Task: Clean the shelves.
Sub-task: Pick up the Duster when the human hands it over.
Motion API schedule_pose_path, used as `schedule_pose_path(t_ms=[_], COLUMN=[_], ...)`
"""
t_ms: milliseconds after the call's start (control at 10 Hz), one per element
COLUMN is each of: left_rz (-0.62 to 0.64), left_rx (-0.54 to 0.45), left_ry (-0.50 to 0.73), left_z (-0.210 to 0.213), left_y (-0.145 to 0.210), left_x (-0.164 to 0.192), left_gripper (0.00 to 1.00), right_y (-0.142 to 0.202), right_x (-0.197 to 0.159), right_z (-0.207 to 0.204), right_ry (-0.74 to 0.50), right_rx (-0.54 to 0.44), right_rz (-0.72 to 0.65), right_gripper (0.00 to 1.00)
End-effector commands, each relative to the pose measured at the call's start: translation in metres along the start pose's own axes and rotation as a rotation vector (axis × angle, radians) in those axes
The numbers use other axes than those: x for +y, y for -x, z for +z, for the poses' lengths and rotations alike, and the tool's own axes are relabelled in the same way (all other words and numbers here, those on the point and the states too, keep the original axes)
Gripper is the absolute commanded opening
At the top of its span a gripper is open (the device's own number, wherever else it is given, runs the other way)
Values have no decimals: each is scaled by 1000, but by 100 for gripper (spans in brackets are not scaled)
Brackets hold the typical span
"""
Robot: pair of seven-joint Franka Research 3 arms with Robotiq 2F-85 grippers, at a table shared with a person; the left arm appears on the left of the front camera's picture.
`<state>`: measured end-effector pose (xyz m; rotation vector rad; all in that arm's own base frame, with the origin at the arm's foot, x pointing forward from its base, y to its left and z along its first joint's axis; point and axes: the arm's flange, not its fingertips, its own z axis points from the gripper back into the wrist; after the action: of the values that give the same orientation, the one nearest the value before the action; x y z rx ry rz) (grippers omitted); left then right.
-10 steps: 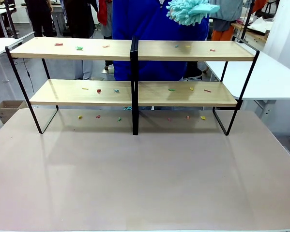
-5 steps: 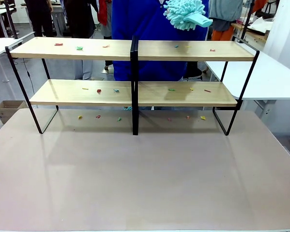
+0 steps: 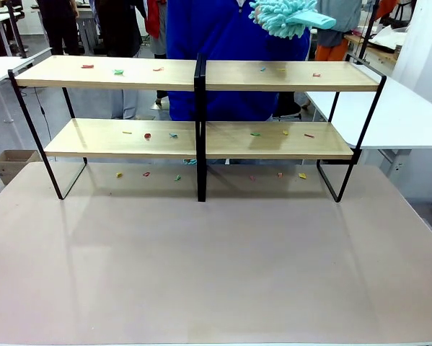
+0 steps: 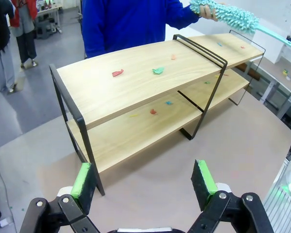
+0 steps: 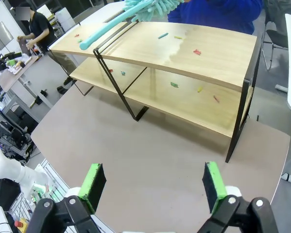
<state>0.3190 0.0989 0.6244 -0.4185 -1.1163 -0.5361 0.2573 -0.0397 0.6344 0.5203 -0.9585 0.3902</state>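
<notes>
The shelves (image 3: pixel 129 72) stand at the far side of the desk (image 3: pixel 201 274), and the cleaning looks barely begun. Small coloured scraps (image 3: pixel 118 71) lie scattered on the upper board, on the lower board and on the desk beneath. A person in blue (image 3: pixel 216 50) holds a teal fluffy duster (image 3: pixel 280 16) above the right half of the top board, apparently clear of it. The left tool (image 4: pixel 143 180) and right tool (image 5: pixel 155 187) hang spread wide and empty, well back from the rack. All the sweeping seems left to do
</notes>
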Motion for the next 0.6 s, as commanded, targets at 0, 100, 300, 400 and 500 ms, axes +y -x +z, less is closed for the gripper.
schedule_pose_path(t_ms=[0,100,300,400,500], left_rz=[1,1,1,1,1], left_rx=[12,12,12,12,12], left_ry=[-7,-7,-7,-7,-7], left_z=[2,2,2,2,2], left_y=[2,2,2,2,2], left_x=[-1,-1,-1,-1,-1], left_gripper=[100,100,100,100,100], right_y=[-29,-60,-110,-116,-107], right_x=[-5,-8,-1,8,25], right_z=[-16,-39,-89,-111,-108], right_ry=[-101,-174,-307,-225,17], right_rx=[15,21,-60,-54,-112], right_rz=[-275,-670,-1092,-1026,-720], right_gripper=[100,100,100,100,100])
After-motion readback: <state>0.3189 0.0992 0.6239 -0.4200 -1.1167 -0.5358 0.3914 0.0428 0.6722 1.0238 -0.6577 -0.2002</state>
